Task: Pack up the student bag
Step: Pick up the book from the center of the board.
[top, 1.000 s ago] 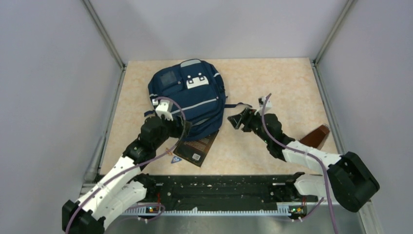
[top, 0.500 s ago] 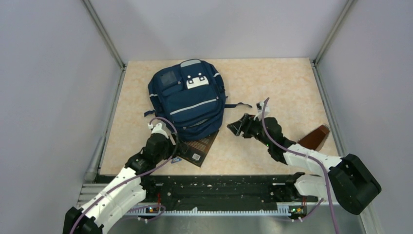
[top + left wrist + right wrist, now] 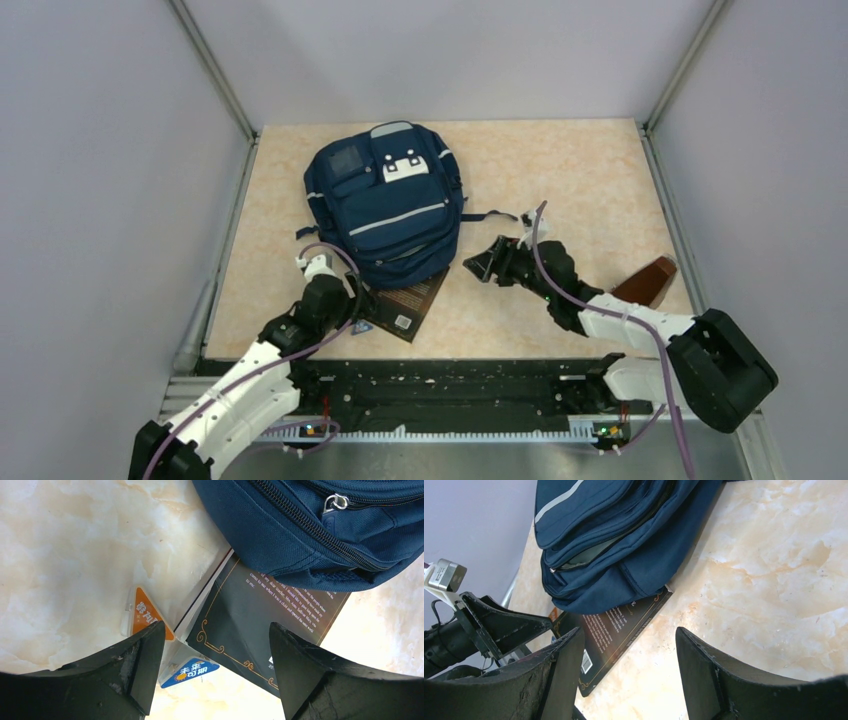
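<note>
The student bag (image 3: pixel 385 205) is a large navy backpack lying flat at the middle back of the table, also seen in the left wrist view (image 3: pixel 320 525) and the right wrist view (image 3: pixel 624 540). A dark book (image 3: pixel 408 298) pokes out from under its near edge. My left gripper (image 3: pixel 350 303) stands open over the book's corner (image 3: pixel 250 620), nothing between its fingers (image 3: pixel 217 627). A clear triangular piece with an orange label (image 3: pixel 145 615) and a blue label (image 3: pixel 190 671) lies beside that corner. My right gripper (image 3: pixel 480 262) hovers open and empty (image 3: pixel 629 630) right of the bag, facing the book (image 3: pixel 619 625).
A brown wedge-shaped object (image 3: pixel 648 280) rests near the right wall. A loose bag strap (image 3: pixel 490 216) trails toward the right gripper. Grey walls enclose the table on three sides, and a black rail (image 3: pixel 450 385) runs along the near edge.
My left gripper has drawn back from the bag's near left corner toward the front edge and opened a little wider. The right gripper has slid slightly nearer.
</note>
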You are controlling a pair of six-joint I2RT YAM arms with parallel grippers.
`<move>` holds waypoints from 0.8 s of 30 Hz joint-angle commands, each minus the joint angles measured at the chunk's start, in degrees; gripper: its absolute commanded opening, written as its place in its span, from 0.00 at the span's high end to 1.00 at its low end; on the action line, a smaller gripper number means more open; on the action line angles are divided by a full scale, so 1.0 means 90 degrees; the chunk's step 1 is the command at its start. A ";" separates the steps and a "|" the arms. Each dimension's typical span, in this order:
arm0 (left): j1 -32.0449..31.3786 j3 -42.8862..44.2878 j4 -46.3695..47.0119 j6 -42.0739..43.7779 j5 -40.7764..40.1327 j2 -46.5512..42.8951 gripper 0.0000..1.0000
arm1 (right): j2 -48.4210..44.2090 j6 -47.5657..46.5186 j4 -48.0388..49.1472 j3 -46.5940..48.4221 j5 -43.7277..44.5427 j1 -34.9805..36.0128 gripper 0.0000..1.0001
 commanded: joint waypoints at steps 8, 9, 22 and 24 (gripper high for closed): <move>-0.0017 0.0387 0.0260 0.0019 0.0303 0.0040 0.29 | 0.0219 0.0060 0.0475 0.0038 -0.0168 0.0097 0.35; -0.0014 0.0375 0.0286 0.0014 0.0338 0.0051 0.30 | 0.0219 0.0056 0.0472 0.0041 -0.0168 0.0098 0.35; -0.0009 0.0236 0.0181 -0.0061 0.0040 -0.0055 0.27 | 0.0180 0.0075 0.0425 -0.0044 -0.0197 0.0102 0.36; -0.0013 0.0219 0.0074 -0.0052 -0.0084 -0.0119 0.26 | 0.0181 0.0076 0.0419 -0.0052 -0.0200 0.0102 0.36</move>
